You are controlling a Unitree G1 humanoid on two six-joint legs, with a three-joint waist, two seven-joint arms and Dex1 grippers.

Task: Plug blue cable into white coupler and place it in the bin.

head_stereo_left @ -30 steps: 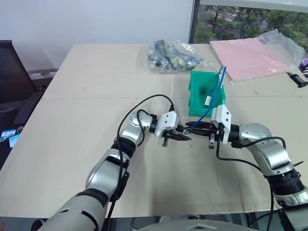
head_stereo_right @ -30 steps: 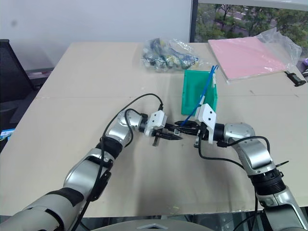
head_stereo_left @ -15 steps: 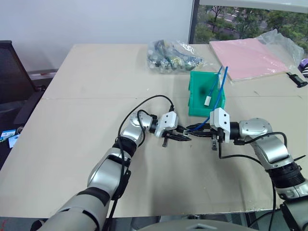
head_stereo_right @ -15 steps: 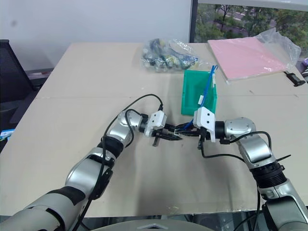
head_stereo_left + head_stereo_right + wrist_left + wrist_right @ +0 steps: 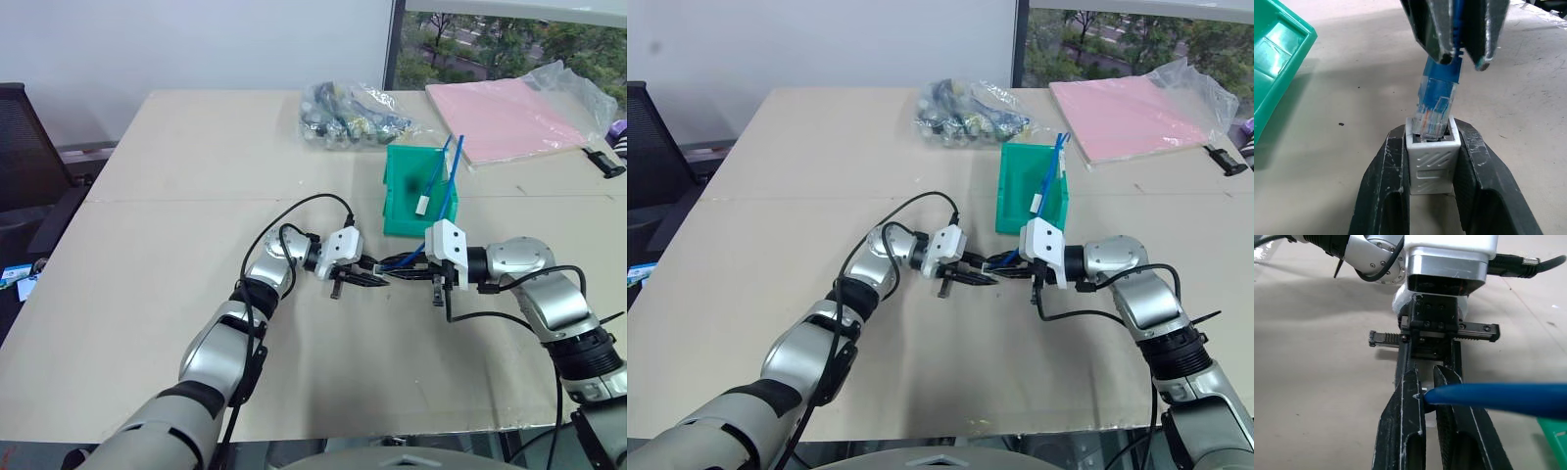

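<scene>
— While we hold the white coupler [image 5: 1431,163] clamped between the fingers of our left pincer [image 5: 1432,188], the left wrist view shows the clear plug of the blue cable [image 5: 1442,73] with its tip just entering the dark socket, tilted a little and not yet seated. Our right pincer [image 5: 1455,54], at the top of that frame, is shut tight on the cable just behind the plug.

— So how do we finish the step well?

— We judge that we should straighten the plug to the socket's line, then push along that line while the left pincer keeps the coupler from twisting.

— And the right wrist view?

— There the cable runs off to the right edge from between our closed right fingers [image 5: 1403,431], with the left pincer's body facing us beyond.

— From the head views?

— In the left eye view both pincers meet at mid-frame over the tabletop [image 5: 176,215], and the bin [image 5: 404,186] stands just above them, the cable's far end rising against it.

— What can't we make out?

— Whether the plug's latch faces the right side of the socket; the coupler is too small to see from the head.
</scene>
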